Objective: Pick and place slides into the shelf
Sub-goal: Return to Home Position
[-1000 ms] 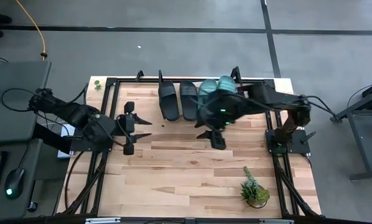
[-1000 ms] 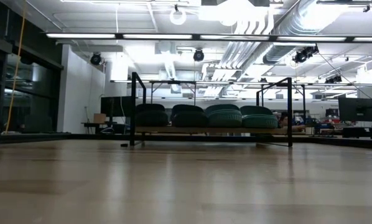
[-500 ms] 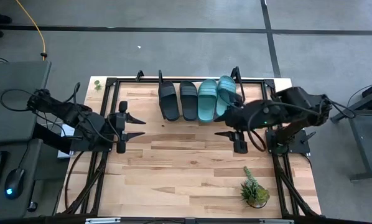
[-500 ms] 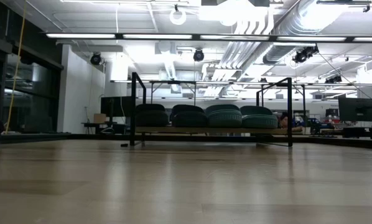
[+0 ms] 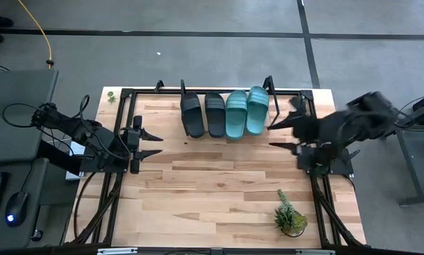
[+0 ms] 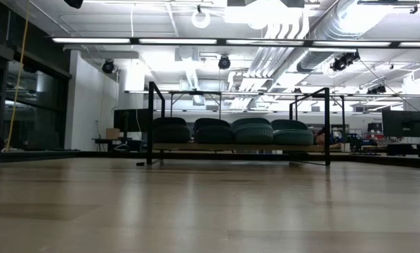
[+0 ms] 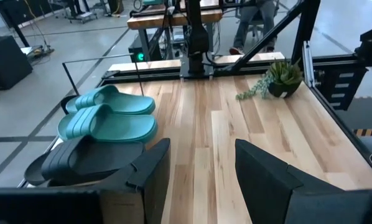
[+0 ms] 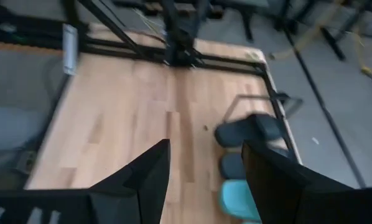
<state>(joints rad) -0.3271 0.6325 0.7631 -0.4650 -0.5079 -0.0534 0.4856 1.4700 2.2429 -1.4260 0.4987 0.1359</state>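
Four slides lie side by side on the shelf [image 6: 196, 147] at the table's far edge, soles down: two black [image 5: 193, 115] [image 5: 214, 114], then two teal [image 5: 236, 113] [image 5: 257, 109]. In the low view they sit in a row between the shelf's black posts [image 6: 151, 123]. My left gripper [image 5: 157, 142] hovers open at the table's left, pointing toward the right edge; its wrist view shows the teal slides [image 7: 108, 118] and a black one [image 7: 89, 158]. My right gripper [image 5: 271, 137] hovers open just right of the teal slides, pointing left. Neither gripper touches anything.
A small potted plant [image 5: 290, 219] stands near the table's front right corner. Black frame rails [image 5: 120, 177] run along the table's left and right sides. The bare wooden tabletop [image 5: 212, 184] lies between the two arms.
My right gripper has drawn back from in front of the teal slides toward the table's right edge, rising and turning, and stays open. My left gripper has pulled back toward the left edge and sunk a little. The slides have not moved.
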